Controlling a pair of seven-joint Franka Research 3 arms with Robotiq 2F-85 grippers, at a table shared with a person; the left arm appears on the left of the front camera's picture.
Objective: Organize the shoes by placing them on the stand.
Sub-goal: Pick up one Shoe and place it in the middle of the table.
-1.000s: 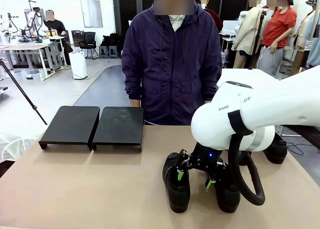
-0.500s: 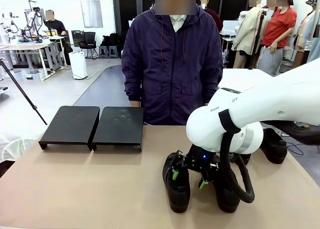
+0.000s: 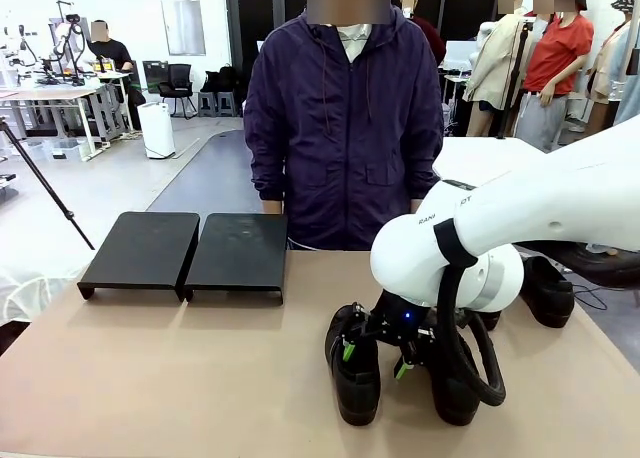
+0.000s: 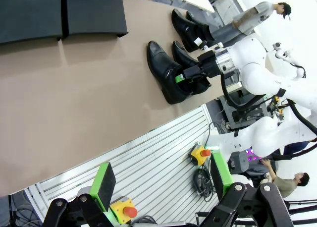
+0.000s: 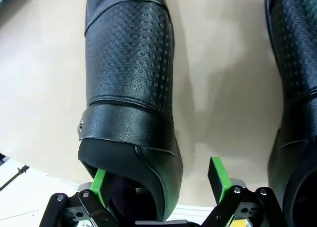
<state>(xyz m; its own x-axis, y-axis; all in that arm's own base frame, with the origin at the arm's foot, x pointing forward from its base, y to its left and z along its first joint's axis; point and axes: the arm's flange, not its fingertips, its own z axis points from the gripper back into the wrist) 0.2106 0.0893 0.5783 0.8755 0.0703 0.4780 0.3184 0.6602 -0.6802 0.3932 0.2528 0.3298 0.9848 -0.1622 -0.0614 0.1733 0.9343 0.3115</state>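
Right wrist view: the right gripper (image 5: 158,180), jaws apart, straddles the heel wall of a shoe (image 5: 129,63) on the table (image 5: 39,88). A pinch on thin glossy leather may slip or swing before reaching the stand (image 3: 185,243), well apart.

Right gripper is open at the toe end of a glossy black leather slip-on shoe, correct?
Not the toe. The right wrist view shows the open right gripper at the heel end of the glossy black leather slip-on shoe, one green pad inside its opening, the other outside. The rest holds.
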